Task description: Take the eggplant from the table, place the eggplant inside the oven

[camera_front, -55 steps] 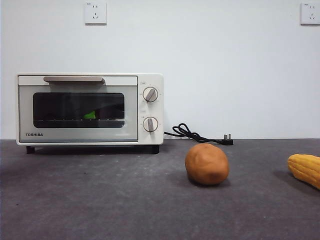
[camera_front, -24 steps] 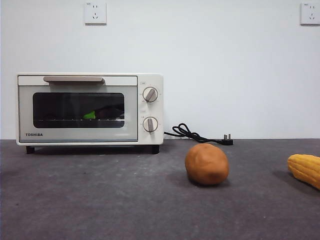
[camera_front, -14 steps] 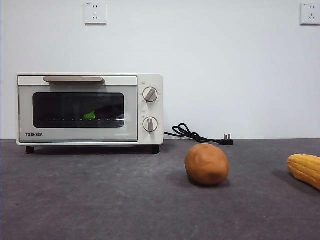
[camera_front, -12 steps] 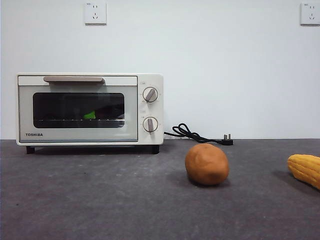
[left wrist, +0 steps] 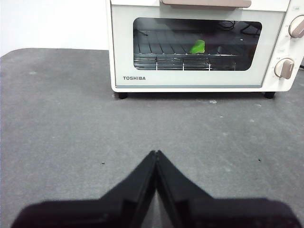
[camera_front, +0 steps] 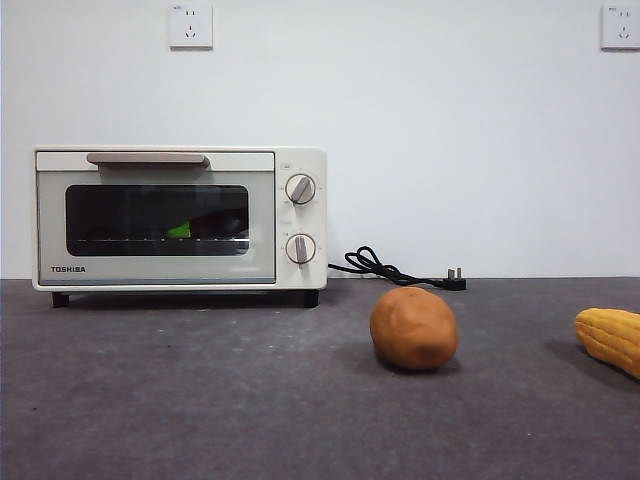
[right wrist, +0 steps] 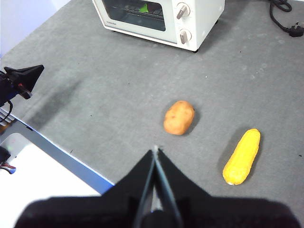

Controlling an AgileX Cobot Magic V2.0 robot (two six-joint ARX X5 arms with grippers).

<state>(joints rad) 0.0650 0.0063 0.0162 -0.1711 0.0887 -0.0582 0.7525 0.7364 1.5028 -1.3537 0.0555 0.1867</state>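
Evidently the task is complete: the eggplant (left wrist: pixel 198 46) lies on the rack inside the oven (left wrist: pixel 118 47), its green cap visible through the glass of the shut door, well ahead of the left gripper (left wrist: pixel 156 153), which is clenched and empty above the table (left wrist: pixel 57 123). The right gripper (right wrist: pixel 155 150) is likewise clenched on nothing, high above the table. Against the earlier frames, only the left gripper has moved, lower down.
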